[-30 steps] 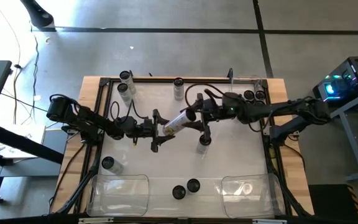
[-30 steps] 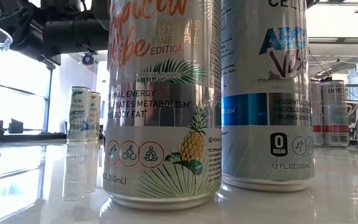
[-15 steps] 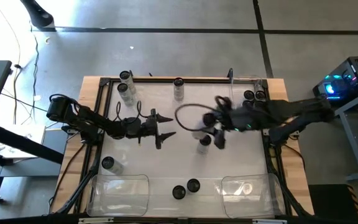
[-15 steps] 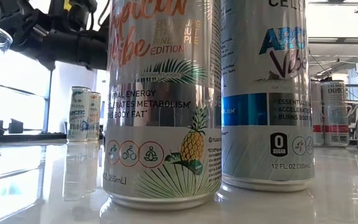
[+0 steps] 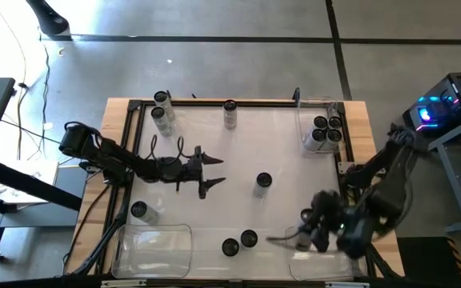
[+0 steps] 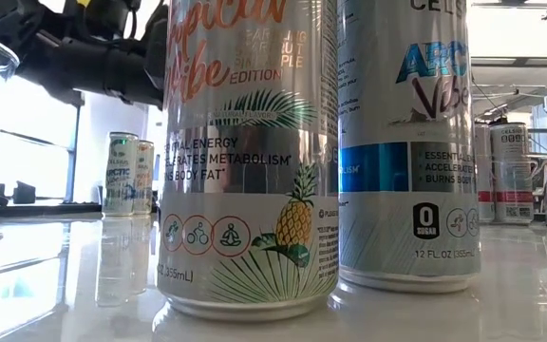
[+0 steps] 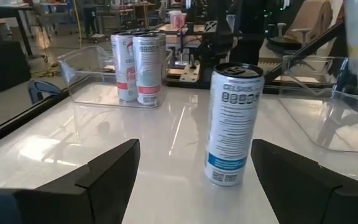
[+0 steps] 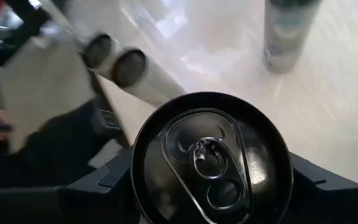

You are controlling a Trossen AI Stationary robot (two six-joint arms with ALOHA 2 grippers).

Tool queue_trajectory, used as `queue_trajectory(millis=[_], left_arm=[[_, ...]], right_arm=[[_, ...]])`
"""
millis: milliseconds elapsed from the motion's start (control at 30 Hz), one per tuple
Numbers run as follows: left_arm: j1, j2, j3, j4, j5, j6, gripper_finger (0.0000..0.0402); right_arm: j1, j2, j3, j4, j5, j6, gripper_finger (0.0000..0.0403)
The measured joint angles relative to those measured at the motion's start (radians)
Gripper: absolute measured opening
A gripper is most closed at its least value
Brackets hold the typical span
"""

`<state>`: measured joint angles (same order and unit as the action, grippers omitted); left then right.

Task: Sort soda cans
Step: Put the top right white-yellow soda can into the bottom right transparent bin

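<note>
A black can top fills the right wrist view, where the right gripper (image 8: 210, 186) is clamped on a soda can (image 8: 211, 163), pull-tab end facing the lens. From above, that gripper (image 5: 314, 232) blurs over the near-right clear bin (image 5: 338, 260), so the can looks close to its drop. The risk, as a judgement: released on the tilt or over the rim, it could topple or roll out across the counter (image 5: 238, 208), perhaps into the two cans (image 5: 239, 243) standing at the near edge. Meanwhile the left gripper (image 5: 208, 171) hangs with fingers spread and empty at mid-counter, facing a lone upright can (image 7: 233, 124). The high view shows the bins and the four cans (image 5: 325, 130) already grouped far right; only the wrist view proves the grip.
</note>
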<state>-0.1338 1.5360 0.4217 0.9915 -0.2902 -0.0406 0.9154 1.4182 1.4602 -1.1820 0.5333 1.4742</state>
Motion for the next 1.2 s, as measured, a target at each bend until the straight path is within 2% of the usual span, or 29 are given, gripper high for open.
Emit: queue_trajectory(millis=[233,400,633,867,1200], left_arm=[[-0.038,0.0,0.0,0.001,-0.051,0.0,0.0303],[-0.045,0.0,0.0,0.001,-0.064,0.0,0.0303],[-0.045,0.001,0.0,0.001,-0.064,0.0,0.0303],[-0.045,0.001,0.0,0.001,-0.065,-0.002,0.0303],[-0.045,0.001,0.0,0.001,-0.064,-0.008,0.0303]], right_arm=[[0.013,0.182,-0.038,0.022,0.012,0.035,0.0236],[0.013,0.281,-0.038,0.002,0.069,0.043,0.0236],[0.013,0.342,-0.038,-0.174,0.114,0.235,0.0236],[0.038,0.394,-0.037,-0.159,0.128,0.266,0.0236],[0.132,0.421,-0.178,-0.123,0.344,0.598,0.0236]])
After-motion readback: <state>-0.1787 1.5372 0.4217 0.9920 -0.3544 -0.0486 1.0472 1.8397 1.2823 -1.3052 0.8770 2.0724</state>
